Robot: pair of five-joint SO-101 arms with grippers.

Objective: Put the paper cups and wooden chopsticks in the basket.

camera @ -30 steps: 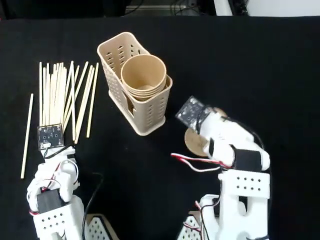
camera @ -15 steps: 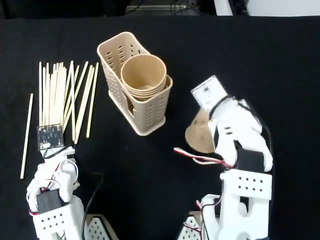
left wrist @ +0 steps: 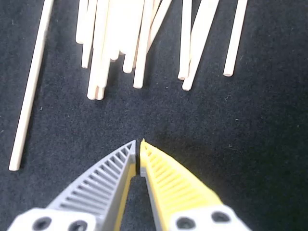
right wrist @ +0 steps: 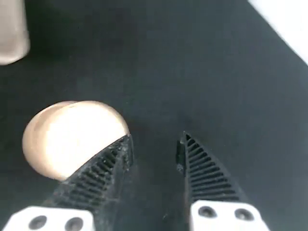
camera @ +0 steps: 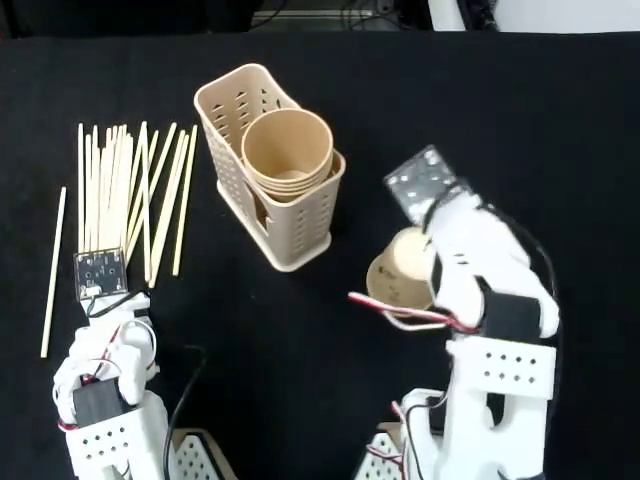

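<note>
Over the black table (camera: 560,120), my high view gives me the basket (camera: 292,232) with stacked paper cups (camera: 287,150) standing inside, plus a loose cup (camera: 398,282) tipped over under the right arm (camera: 495,310). From its wrist I see the right gripper (right wrist: 155,142) moderately parted, holding nothing, that cup just outside one finger. Meanwhile the left gripper (left wrist: 139,145) is pinched together, empty, just short of the chopsticks (left wrist: 139,43) lying flat.
</note>
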